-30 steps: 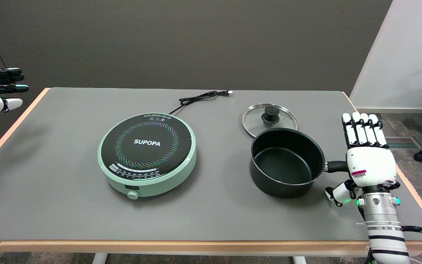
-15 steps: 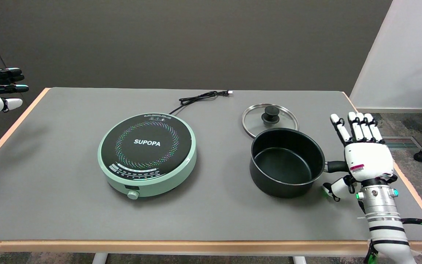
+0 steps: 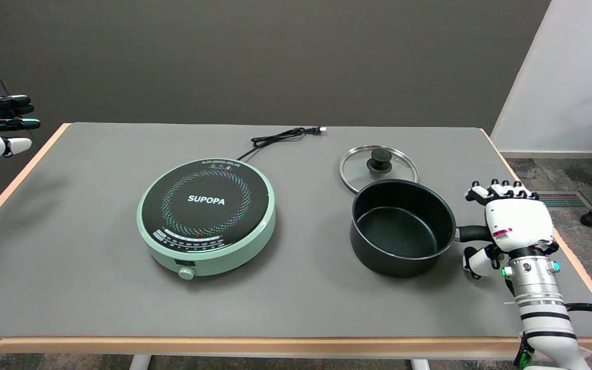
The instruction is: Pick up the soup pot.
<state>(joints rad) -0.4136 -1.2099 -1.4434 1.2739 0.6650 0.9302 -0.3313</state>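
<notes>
I have the right robot hand [image 3: 516,222] sitting over the outer end of the pot's handle [image 3: 472,233], and that is the relation everything hangs on. The soup pot [image 3: 402,226] stands upright and empty on the right half of the table [image 3: 70,288], with its handle sticking out toward the table's right edge, so the handle's long axis runs roughly left to right across my view and the pot body lies to the left of my palm. My fingers [image 3: 499,191] are curled down on the far side of the handle and the thumb [image 3: 475,260] hangs on the near side, slightly apart from it. I cannot tell whether anything is actually pressing on the handle yet, as the palm hides the contact; I judge the grip is not closed. The glass lid [image 3: 378,165] lies flat just behind the pot, touching or nearly touching its rim. The green cooker [image 3: 207,216] is well apart to the left. Next I would close around the handle, then lift straight, minding the pot's weight tipping it away from my wrist.
</notes>
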